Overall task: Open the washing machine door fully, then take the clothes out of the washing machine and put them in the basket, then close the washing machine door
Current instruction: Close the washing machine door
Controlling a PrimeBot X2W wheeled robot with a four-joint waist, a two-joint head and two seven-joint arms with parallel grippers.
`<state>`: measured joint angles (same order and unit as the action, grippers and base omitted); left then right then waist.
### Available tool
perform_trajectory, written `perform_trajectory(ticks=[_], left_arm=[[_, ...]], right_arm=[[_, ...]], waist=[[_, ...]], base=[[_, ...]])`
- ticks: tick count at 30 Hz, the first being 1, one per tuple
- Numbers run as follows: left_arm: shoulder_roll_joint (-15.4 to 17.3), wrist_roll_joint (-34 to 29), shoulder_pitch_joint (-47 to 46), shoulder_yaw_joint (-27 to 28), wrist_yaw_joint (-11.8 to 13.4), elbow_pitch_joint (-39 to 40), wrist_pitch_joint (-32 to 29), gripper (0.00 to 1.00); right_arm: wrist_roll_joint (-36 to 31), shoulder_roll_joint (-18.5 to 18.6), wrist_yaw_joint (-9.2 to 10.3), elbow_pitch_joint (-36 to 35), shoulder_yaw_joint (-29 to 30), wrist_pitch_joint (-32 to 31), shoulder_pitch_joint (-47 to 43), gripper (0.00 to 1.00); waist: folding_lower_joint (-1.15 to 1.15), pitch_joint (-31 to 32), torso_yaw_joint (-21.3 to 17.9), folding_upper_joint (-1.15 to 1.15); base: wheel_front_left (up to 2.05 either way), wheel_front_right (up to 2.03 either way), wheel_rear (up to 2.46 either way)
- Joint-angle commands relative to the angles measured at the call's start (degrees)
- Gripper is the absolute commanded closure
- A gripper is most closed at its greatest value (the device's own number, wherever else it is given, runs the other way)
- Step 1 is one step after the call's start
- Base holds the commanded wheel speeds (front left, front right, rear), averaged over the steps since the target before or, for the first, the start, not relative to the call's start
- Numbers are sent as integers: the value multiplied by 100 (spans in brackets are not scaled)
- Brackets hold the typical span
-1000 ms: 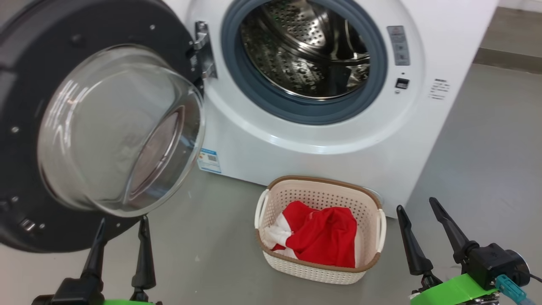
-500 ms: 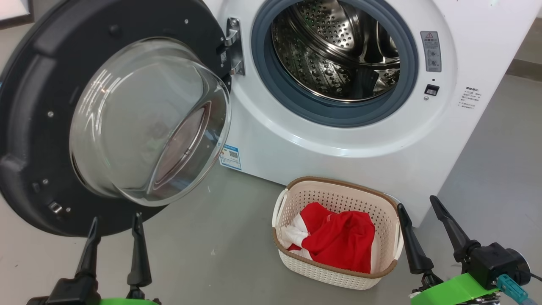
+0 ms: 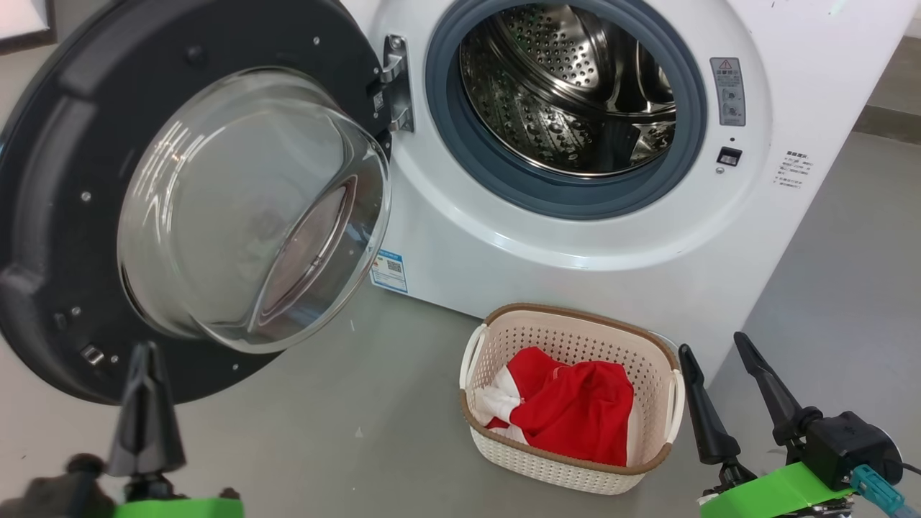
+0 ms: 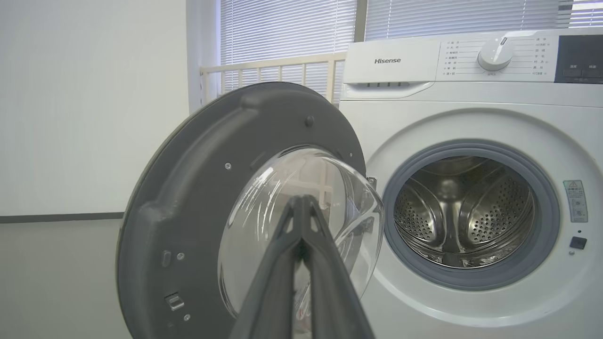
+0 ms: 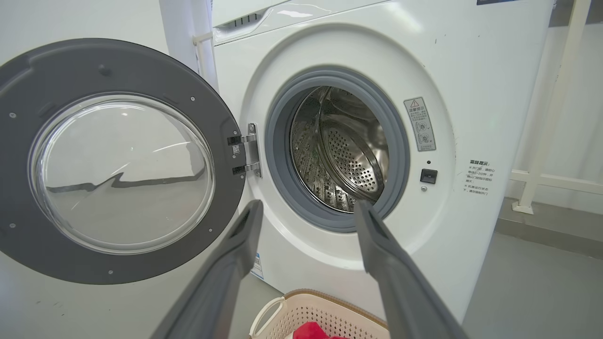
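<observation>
Washing machine (image 4: 471, 117): "Hisense", perhaps warning sticker (image 4: 575, 201)

A smooth grey floor (image 3: 345, 432) carries a few small pale marks. On the far left stands a white wall (image 4: 94, 94), crossed low by a dark strip (image 4: 56, 217) with a greyer band beneath. Closed white blinds (image 4: 287, 28) glow with daylight above a cream slatted railing (image 4: 273, 70). White frame posts (image 5: 551, 108) rise at far right.

A white front-loading washing machine (image 3: 504, 244) is ringed by a grey rubber gasket (image 3: 453, 144) around a hole-dotted steel drum (image 3: 561, 93). Its round glass door (image 3: 57, 216) is rimmed in black. Red fabric clothes (image 3: 575, 417) trimmed in white are held by a cream perforated plastic basket (image 3: 575, 338) edged brown.
</observation>
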<state>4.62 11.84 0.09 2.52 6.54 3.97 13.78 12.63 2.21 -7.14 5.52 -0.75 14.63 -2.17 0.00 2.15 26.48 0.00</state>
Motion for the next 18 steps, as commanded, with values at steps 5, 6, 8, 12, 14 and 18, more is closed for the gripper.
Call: perform_trajectory(ticks=[5,6,8,12,14,18], left_arm=[[104,449,-524,555,-87,501,89,100],[103,590,-614,653,-116,542,93,100],[108,898,-810,854,-179,592,97,100],[99,1820,-1341,1397,-229,416,-25,100],[133,2312,-1665,1673,-243,210,-184,100],[371,3075,-2332,2096,-271,-343,-566,100]], right_arm=[[23,66,-35,-118,-93,37,127,0],[21,66,-35,-117,-94,37,120,0],[11,66,-35,-110,-112,37,106,0],[-29,66,-35,-80,-121,37,88,0],[-40,66,-35,-70,-117,37,86,0],[-60,66,-35,-46,-120,37,84,0]], waist=[[0,0,-33,0],[0,0,-36,0],[0,-2,-43,0],[0,2,-41,0],[0,6,-43,0],[0,15,-51,0]], base=[[0,0,0],[0,0,0],[0,0,0],[0,0,0],[0,0,0],[0,0,0]])
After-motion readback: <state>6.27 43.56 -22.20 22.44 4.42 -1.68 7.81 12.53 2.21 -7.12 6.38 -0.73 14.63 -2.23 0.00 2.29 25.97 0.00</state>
